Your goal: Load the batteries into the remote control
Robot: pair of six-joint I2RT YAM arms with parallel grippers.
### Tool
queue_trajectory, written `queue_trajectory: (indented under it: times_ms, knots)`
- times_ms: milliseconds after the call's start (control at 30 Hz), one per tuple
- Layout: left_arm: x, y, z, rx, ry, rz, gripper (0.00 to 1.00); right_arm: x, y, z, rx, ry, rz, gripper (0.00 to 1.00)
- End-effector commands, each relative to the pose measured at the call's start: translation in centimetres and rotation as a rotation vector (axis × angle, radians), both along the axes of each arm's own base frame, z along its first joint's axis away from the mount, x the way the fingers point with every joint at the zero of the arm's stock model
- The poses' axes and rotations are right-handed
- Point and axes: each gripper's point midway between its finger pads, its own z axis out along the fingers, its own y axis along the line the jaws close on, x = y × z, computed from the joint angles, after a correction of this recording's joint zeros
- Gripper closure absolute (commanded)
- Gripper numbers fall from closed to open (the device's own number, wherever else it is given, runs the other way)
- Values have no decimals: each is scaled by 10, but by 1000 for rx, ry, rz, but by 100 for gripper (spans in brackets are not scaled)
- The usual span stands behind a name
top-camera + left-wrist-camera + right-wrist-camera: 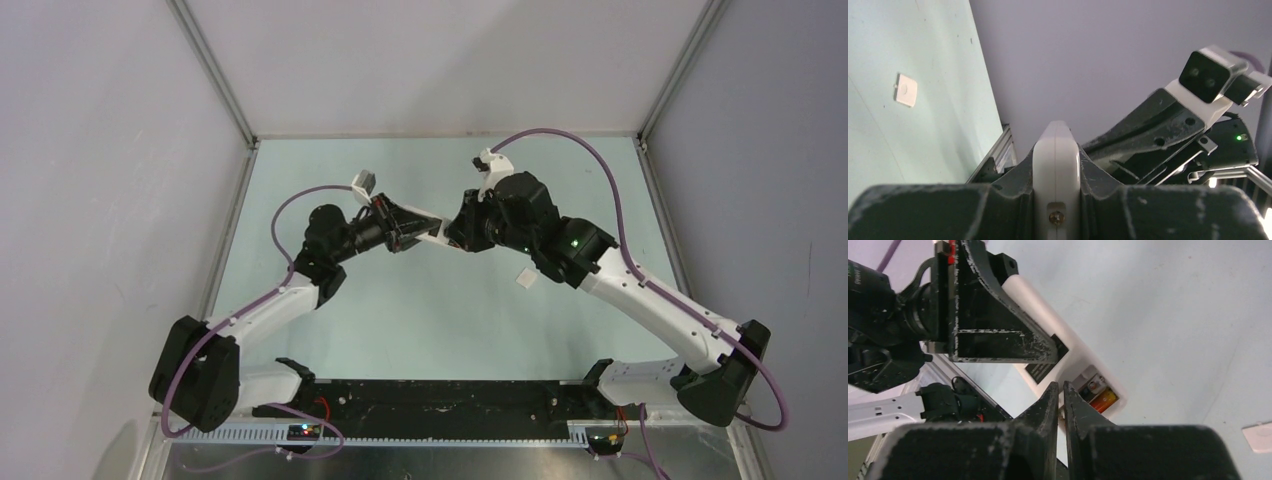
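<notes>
My left gripper (pixel 405 228) is shut on the white remote control (pixel 432 235) and holds it above the table; in the left wrist view the remote (pixel 1056 165) stands edge-on between the jaws. In the right wrist view the remote (pixel 1068 347) shows its white back with the battery compartment open. A dark battery (pixel 1093 387) and an orange-red battery (pixel 1104 401) lie side by side in it. My right gripper (pixel 1060 387) has its jaws closed with nothing between them, tips right beside the compartment; it meets the remote's end in the top view (pixel 455 235).
The small white square cover piece (pixel 527 277) lies on the pale green table to the right of the grippers; it also shows in the left wrist view (pixel 906 90) and the right wrist view (pixel 1258 437). Grey walls enclose the table.
</notes>
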Motion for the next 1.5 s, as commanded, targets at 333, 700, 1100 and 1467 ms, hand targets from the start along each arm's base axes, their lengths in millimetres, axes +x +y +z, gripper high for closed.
queue_trajectory:
  times_ms: [333, 700, 1100, 1467]
  knots:
    - [2, 12, 69, -178, -176, 57, 100, -26, 11, 8, 94, 54, 98, 88]
    - [0, 8, 36, -110, -159, 34, 100, -19, -4, 64, 209, -55, 78, 65]
    - [-1, 7, 23, -76, -155, 24, 100, 3, -18, 64, 82, -151, 30, 71]
    - [-2, 6, 21, -66, -155, 15, 100, 13, -11, 43, -77, -202, 48, 77]
